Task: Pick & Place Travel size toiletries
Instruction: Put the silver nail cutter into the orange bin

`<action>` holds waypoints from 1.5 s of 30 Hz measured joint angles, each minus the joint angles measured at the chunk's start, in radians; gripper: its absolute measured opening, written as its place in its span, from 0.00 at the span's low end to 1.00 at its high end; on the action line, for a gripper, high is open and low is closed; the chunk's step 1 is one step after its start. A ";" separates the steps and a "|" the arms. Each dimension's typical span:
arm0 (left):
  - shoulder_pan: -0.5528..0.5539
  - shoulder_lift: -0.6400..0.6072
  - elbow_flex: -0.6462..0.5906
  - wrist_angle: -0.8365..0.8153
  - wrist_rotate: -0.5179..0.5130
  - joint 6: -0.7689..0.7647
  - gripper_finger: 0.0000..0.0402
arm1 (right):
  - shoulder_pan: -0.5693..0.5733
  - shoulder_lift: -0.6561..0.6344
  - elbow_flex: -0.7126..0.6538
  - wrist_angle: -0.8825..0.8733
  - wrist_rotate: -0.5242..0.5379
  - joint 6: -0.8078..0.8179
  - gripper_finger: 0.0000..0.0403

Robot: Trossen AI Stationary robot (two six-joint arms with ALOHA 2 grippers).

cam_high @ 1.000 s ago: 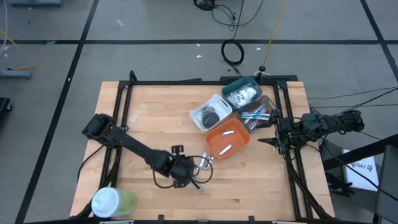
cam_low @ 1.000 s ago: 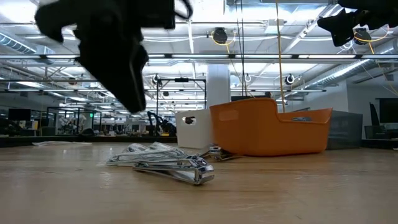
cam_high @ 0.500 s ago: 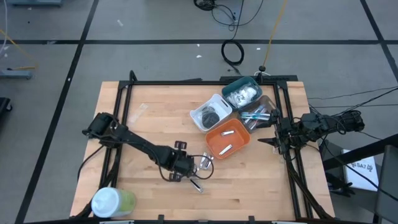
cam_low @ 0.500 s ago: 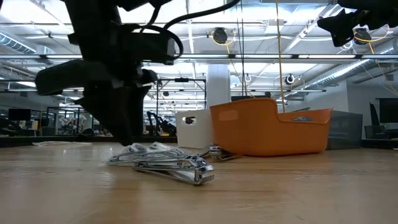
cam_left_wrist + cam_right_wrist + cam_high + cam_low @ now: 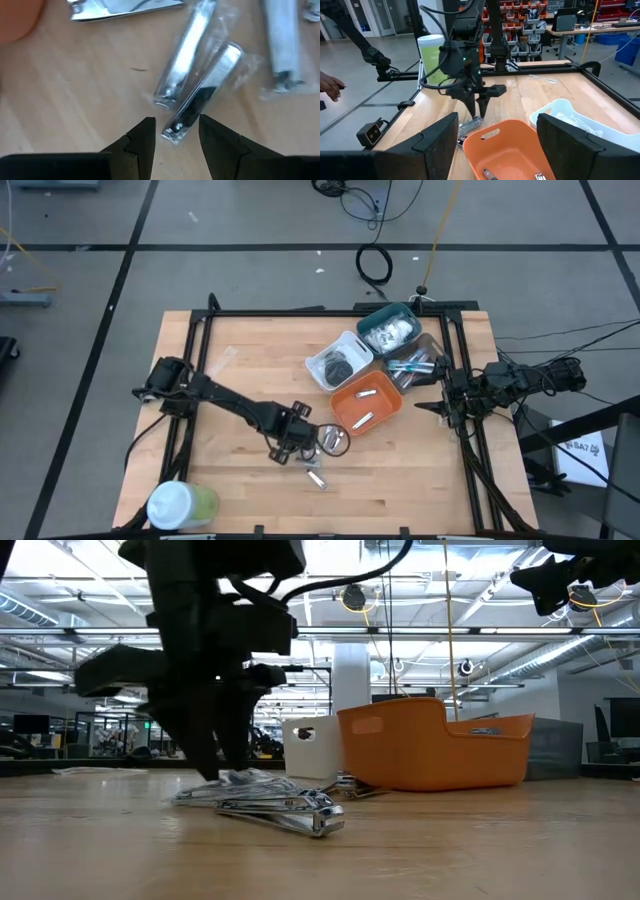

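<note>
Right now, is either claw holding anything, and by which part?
No. The left claw stands open over the wrapped silver nail clippers on the table, one end between its fingers, not gripped. The right claw is open and empty.

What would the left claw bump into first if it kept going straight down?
Most likely the clear-wrapped nail clipper lying right between the fingers of the open left claw, with the wooden table just under it.

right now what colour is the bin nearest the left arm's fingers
Orange. The bin shows best in the low view, just past the left fingers.
</note>
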 joint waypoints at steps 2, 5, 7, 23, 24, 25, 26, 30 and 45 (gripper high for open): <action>0.009 0.000 0.000 0.003 -0.008 0.004 0.37 | 0.000 0.000 0.000 -0.001 0.000 0.000 0.64; 0.015 0.000 0.000 0.003 -0.008 0.022 0.37 | 0.000 0.000 0.000 -0.001 0.000 0.000 0.64; 0.017 0.007 0.000 0.006 -0.008 0.035 0.37 | 0.000 0.000 0.000 -0.001 0.000 0.000 0.64; 0.012 0.092 0.004 0.044 0.142 -0.091 0.36 | 0.000 0.000 0.000 -0.005 0.000 0.000 0.64; 0.008 0.093 0.004 0.048 0.167 -0.103 0.36 | 0.000 0.000 0.000 -0.005 0.000 0.000 0.64; 0.005 0.094 0.003 0.049 0.184 -0.116 0.34 | 0.000 0.000 0.000 -0.005 0.000 0.000 0.64; 0.002 0.094 0.003 0.050 0.202 -0.128 0.32 | 0.000 0.000 0.000 -0.005 0.000 0.000 0.64; -0.009 0.095 0.003 0.054 0.226 -0.181 0.20 | 0.000 0.000 0.000 -0.005 0.000 0.000 0.64; -0.030 0.030 -0.006 0.035 0.177 -0.315 0.08 | 0.000 0.000 0.000 -0.005 0.000 0.000 0.64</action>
